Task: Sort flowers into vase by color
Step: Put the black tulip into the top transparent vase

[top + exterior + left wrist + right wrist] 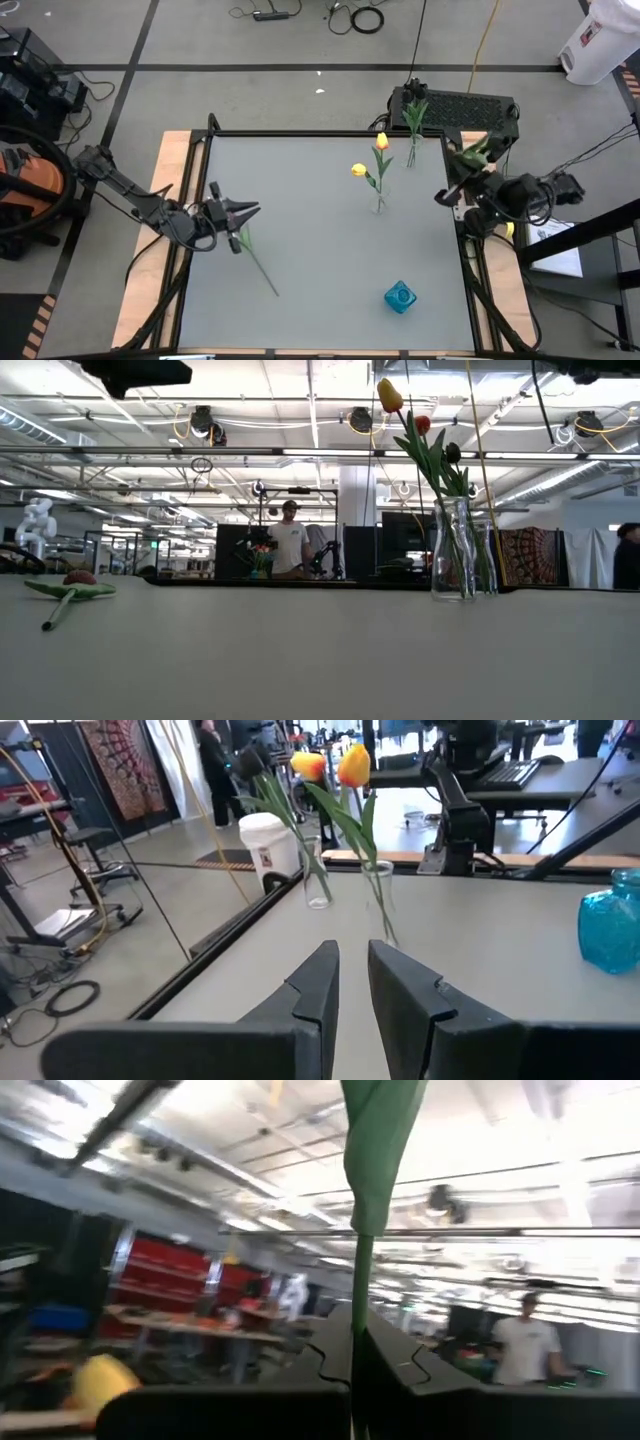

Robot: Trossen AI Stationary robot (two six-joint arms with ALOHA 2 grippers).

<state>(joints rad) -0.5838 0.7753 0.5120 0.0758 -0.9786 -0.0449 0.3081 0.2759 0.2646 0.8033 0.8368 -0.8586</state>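
A tulip with a reddish head (78, 577) lies flat on the table near its left edge, stem (262, 270) pointing toward the near edge. My left gripper (250, 210) (352, 955) hovers high above it, open by a narrow gap, holding nothing. My right gripper (452, 197) (357, 1335) is at the table's right edge, shut on a tulip's stem. A clear vase (379, 205) holds two yellow tulips (381, 141). A second clear vase (411, 160) farther back holds a dark tulip (250, 760). My right gripper pinches the thin green stem (360, 1280) of a tulip between its two fingers, the stem running across them. A broad green leaf (380, 1140) stands beyond the fingers and a blurred yellow thing (100, 1380) shows beside the gripper. The flower is lifted clear of the table.
A small blue glass vase (400, 297) (610, 925) stands near the table's near right corner. A raised black frame (300, 133) borders the table. Beyond the far edge sit a keyboard stand (470, 105) and cables; people stand in the room behind.
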